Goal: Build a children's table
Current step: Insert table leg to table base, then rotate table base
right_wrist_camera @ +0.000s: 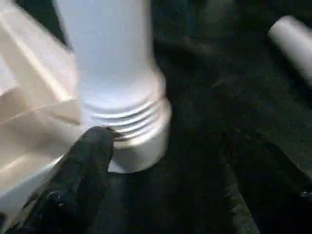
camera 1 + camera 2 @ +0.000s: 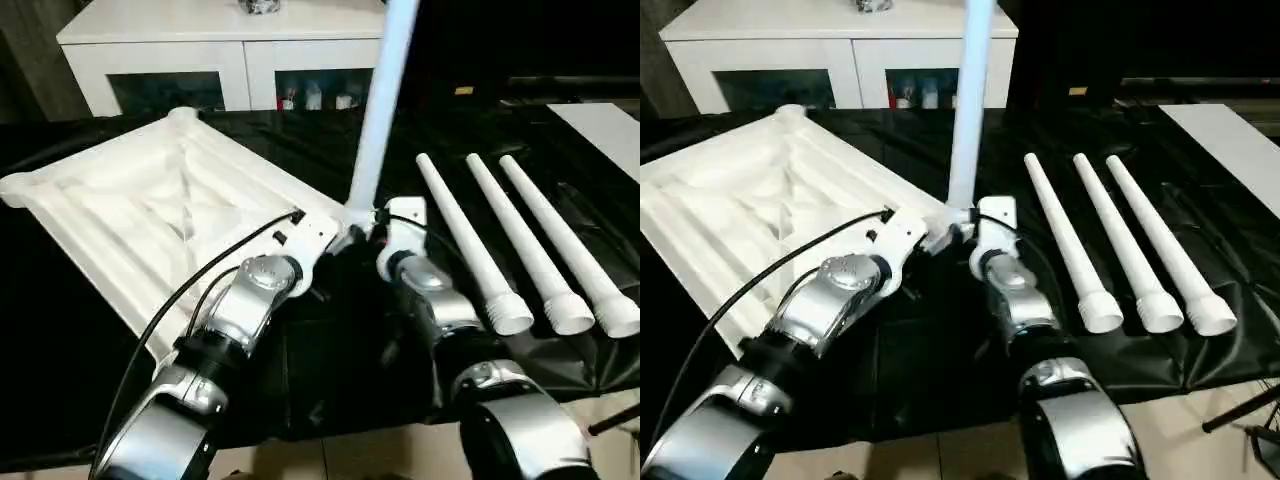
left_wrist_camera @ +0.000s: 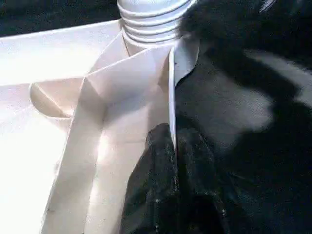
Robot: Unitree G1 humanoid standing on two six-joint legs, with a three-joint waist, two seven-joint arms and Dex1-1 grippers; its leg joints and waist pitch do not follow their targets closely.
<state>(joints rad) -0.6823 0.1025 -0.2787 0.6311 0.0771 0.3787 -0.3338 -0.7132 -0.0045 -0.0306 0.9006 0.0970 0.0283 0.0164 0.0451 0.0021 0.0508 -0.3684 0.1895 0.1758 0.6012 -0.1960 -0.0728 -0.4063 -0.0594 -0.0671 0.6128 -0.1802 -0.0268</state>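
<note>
The left pincer [image 3: 173, 161] is closed tight on the thin side wall of the tabletop [image 2: 150, 210], one black finger on each face of it, right by the corner socket. The right pincer [image 1: 161, 161] stands wide, its fingers either side of the threaded foot of the upright leg [image 2: 380, 110]; one fingertip [image 1: 95, 144] sits against the ribbed collar, and I cannot tell whether the other touches, so it looks more like a loose cradle than a firm grip.

That leg stands nearly vertical in the tabletop's right-hand corner, its threads still partly showing above the socket, so I judge it started but not fully screwed home. The tabletop lies underside up on the black-covered counter [image 2: 330, 370], toward its left side.

Three more legs [image 2: 535, 250] lie side by side toward the counter's right edge, well apart from the tabletop, wide ends toward the near edge. Behind the far edge stands a white cabinet [image 2: 200, 50].

So: one leg of four under way, three sockets unfilled, and the table not yet turned upright
</note>
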